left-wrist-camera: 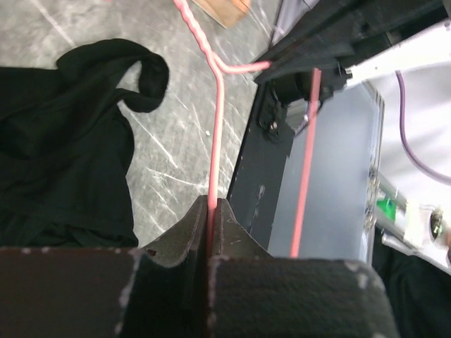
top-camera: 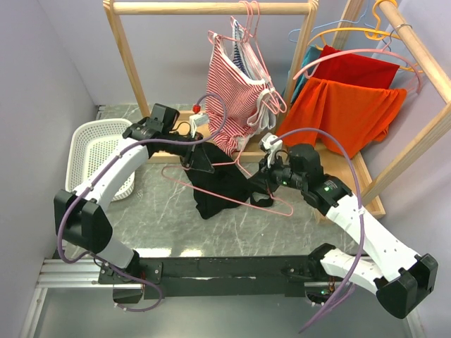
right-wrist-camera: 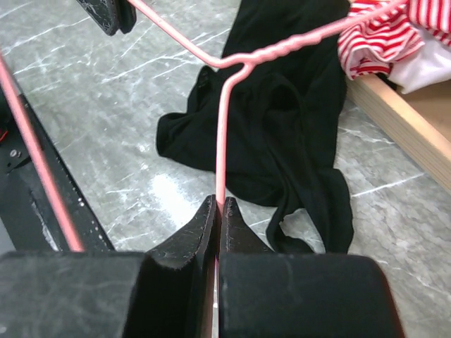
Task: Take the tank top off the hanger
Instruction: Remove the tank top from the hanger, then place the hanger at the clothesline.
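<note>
Our left pincer (left-wrist-camera: 211, 211) is clenched on the pink hanger (right-wrist-camera: 223, 141) wire, and our right pincer (right-wrist-camera: 218, 208) clenches another stretch of it. The black top (top-camera: 215, 186) lies beneath at the centre of the top view, all of it on the desk (top-camera: 155, 225). With neither pincer on cloth, the thin wire may twist in our grip.
</note>
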`<action>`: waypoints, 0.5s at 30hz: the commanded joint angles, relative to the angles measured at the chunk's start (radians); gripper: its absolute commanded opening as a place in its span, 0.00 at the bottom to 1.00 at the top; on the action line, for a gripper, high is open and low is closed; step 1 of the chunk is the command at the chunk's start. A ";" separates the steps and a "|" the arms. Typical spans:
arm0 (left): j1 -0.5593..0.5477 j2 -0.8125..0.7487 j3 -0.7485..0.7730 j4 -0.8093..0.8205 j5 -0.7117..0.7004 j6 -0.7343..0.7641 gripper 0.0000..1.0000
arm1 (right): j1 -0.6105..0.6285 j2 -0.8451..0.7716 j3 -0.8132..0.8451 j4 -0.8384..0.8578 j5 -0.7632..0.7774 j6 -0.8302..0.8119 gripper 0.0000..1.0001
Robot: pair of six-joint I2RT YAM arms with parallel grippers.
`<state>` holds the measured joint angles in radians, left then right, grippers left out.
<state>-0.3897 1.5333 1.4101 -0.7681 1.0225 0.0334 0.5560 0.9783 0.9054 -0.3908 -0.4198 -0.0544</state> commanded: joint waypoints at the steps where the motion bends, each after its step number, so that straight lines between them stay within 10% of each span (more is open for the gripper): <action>1: 0.028 -0.019 -0.013 0.145 -0.289 -0.159 0.06 | -0.005 -0.070 0.026 0.027 0.003 0.037 0.00; 9: 0.032 -0.047 -0.043 0.202 -0.252 -0.190 0.21 | -0.005 -0.099 0.001 0.062 0.052 0.097 0.00; 15: 0.038 -0.120 -0.085 0.260 -0.298 -0.237 0.88 | -0.005 -0.070 0.004 0.064 0.072 0.099 0.00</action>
<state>-0.3729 1.4952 1.3510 -0.5926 0.8474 -0.1524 0.5533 0.9173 0.9012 -0.3588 -0.3515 0.0235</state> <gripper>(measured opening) 0.706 0.027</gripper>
